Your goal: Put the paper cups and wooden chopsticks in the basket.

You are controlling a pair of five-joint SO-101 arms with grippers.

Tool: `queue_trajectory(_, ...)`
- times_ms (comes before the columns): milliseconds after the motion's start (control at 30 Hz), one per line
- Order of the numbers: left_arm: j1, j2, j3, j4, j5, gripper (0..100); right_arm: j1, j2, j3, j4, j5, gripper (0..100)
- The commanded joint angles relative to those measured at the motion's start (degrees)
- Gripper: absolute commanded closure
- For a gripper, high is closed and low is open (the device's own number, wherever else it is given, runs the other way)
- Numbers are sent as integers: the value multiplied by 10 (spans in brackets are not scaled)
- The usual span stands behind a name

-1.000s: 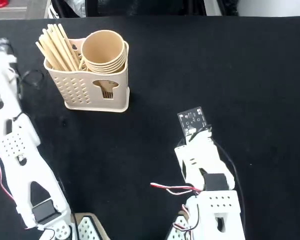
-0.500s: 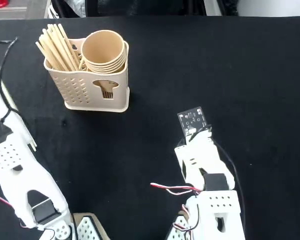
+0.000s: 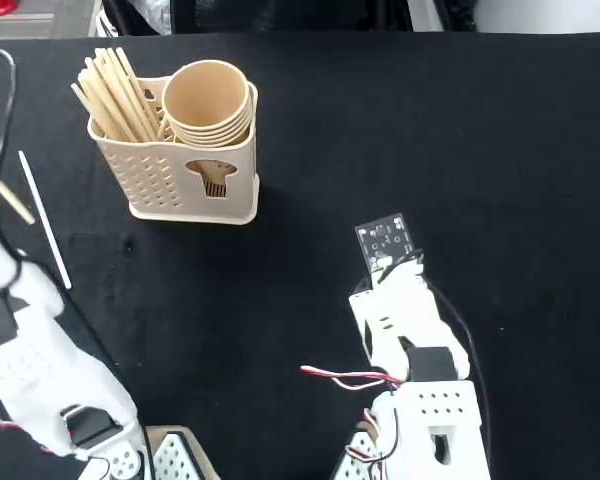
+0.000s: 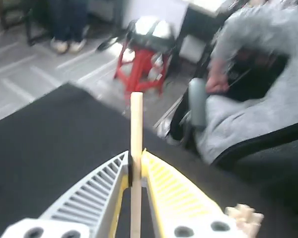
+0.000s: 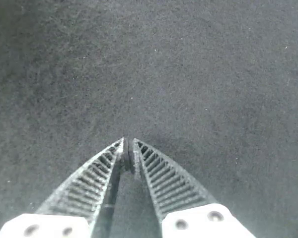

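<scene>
High view shows the black table [image 3: 460,150] with the basket [image 3: 165,180] toward its far left, the stacked paper cups [image 3: 208,100] and a bundle of wooden chopsticks [image 3: 115,95] already standing inside. We judge the task nearly complete: one chopstick [image 4: 136,124] is outside, clamped in the left gripper [image 4: 135,154] left of the basket. We note the right gripper [image 5: 128,148] clenched on nothing over bare table.

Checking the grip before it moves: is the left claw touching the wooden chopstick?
Touching. The left wrist view shows the wooden chopstick pinched between the fingers of the left claw, with no gap on either side.
</scene>
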Motion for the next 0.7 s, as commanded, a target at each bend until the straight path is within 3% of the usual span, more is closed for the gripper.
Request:
queue_trajectory(0, 39, -55, -18, 4, 11, 970, 3, -7, -15, -4, 4, 987)
queue_trajectory(200, 90, -60, 8, 5, 11, 971, 3, -7, -15, -4, 4, 987)
queue_trajectory(467, 136, -126, 283, -1, -19, 970, 3, -7, -15, -4, 5, 987)
queue_trajectory(667, 155, -169, 391, -68, -18, 970, 3, -7, -16, -4, 5, 987)
